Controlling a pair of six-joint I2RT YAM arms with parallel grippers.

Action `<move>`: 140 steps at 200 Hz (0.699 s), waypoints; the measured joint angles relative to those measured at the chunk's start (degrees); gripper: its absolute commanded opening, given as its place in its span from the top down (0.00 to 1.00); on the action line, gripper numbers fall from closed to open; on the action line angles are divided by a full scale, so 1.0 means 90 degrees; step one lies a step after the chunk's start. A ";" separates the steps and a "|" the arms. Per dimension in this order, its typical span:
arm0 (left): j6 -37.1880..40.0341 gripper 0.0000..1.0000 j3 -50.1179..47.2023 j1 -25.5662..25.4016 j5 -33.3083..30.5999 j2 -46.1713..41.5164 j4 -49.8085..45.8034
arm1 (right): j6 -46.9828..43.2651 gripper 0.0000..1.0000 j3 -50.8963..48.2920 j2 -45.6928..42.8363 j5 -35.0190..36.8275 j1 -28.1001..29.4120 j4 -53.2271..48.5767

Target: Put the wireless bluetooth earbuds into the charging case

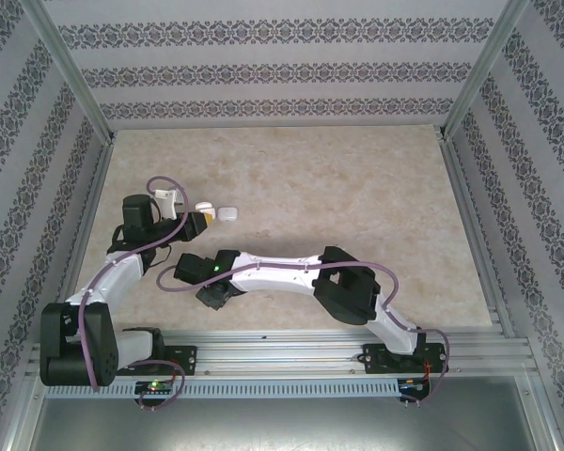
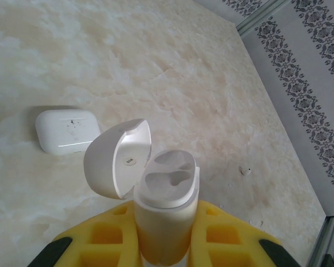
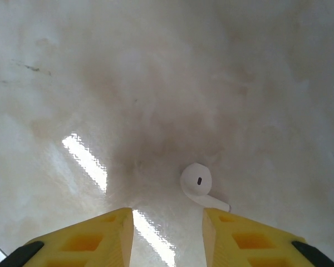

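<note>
My left gripper [image 2: 166,239] is shut on the white charging case [image 2: 166,206], held upright with its lid [image 2: 114,158] swung open to the left; both sockets are empty. In the top view this left gripper [image 1: 198,219] is at the table's left. One white earbud [image 3: 196,181] lies on the table just ahead of the right finger of my open right gripper [image 3: 167,222], which hovers low with nothing between its yellow fingers. From above, the right gripper [image 1: 212,295] points down, near the left arm. Another tiny white earbud [image 2: 245,170] lies to the right of the held case.
A second white case [image 2: 67,130], closed, lies flat on the table left of the held one, also seen as the closed case [image 1: 227,213] from above. Patterned walls and metal rails [image 1: 470,216] enclose the marbled table [image 1: 357,207]. The two arms lie close together.
</note>
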 measured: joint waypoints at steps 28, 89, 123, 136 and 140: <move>-0.0046 1.00 0.0000 0.0002 0.0056 0.0041 0.0002 | -0.0041 0.63 0.0163 0.0107 -0.0002 -0.0085 -0.0119; -0.0117 1.00 0.0007 0.0049 0.0124 0.0172 0.0005 | -0.0151 0.68 0.0554 0.0525 -0.0007 -0.0223 -0.0364; -0.0146 1.00 0.0007 0.0053 0.0177 0.0250 0.0005 | -0.0236 0.71 0.0814 0.0738 -0.0053 -0.0248 -0.0505; -0.0143 1.00 0.0012 0.0068 0.0216 0.0260 0.0005 | -0.0240 0.72 0.0894 0.0772 -0.0070 -0.0250 -0.0529; -0.0146 1.00 0.0017 0.0070 0.0223 0.0262 0.0005 | -0.0245 0.72 0.0913 0.0782 -0.0075 -0.0250 -0.0529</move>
